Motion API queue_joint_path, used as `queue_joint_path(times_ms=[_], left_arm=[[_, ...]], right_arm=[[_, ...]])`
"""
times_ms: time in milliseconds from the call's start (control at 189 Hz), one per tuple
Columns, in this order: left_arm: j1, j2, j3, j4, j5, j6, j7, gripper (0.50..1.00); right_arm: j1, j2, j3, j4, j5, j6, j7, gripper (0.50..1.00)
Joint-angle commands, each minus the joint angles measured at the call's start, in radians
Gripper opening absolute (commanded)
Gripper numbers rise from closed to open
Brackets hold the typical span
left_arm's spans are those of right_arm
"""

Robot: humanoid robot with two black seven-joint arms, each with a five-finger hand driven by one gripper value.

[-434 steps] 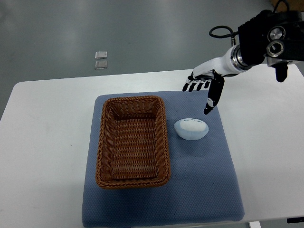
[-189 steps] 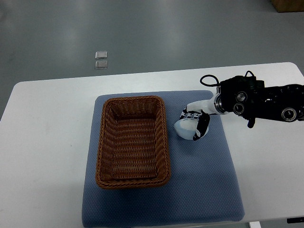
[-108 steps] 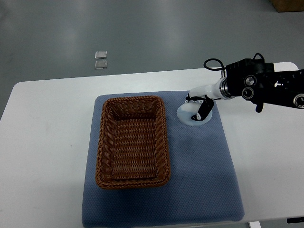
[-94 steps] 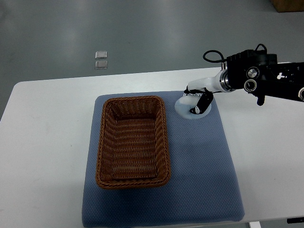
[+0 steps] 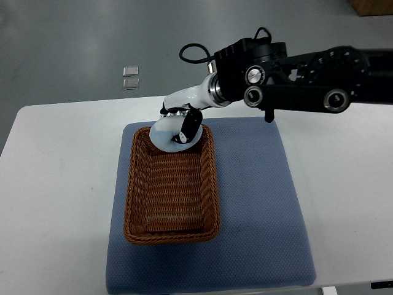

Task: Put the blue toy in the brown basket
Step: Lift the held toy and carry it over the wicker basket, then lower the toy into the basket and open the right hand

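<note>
Now the right hand (image 5: 179,130) is up in the air with its fingers curled around the blue toy (image 5: 170,135), which looks pale, almost white, from this angle. One dark finger (image 5: 189,128) is pressed across the toy's near face, so the grip looks secure. Directly beneath the hand is the far end of the brown basket (image 5: 171,182), with the far rim just under the knuckles. Most of the basket's open floor stretches away below and toward the robot.

That makes this the carry-and-lower step, and placement matters. The toy sits close to the rim, so a release here could catch the edge. Better, I'd say, to ease the hand a little toward the basket's middle, bring it down low inside the walls, then open the fingers gently so the rounded toy settles rather than rolls. Under the basket lies the blue mat (image 5: 264,215).
</note>
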Motion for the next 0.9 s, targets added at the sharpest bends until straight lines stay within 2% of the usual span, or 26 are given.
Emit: queue_joint_path(times_ms=[0,58,376,894], left_arm=[[0.000,0.000,0.000,0.006,-0.001,0.000,0.000,1.000],[0.000,0.000,0.000,0.006,-0.001,0.000,0.000,1.000],[0.000,0.000,0.000,0.001,-0.001,0.000,0.000,1.000],[0.000,0.000,0.000,0.006,-0.001,0.000,0.000,1.000]], right_arm=[[-0.004,0.109,-0.026,-0.073,0.000,-0.013,-0.001,0.500],[-0.017,0.155,-0.028,-0.112,0.000,-0.015,-0.001,0.500],[-0.119,0.155,-0.049,-0.212,-0.007,-0.031,-0.002,0.500],[-0.231,0.155,-0.048,-0.229,-0.003,-0.050,-0.002,0.500]])
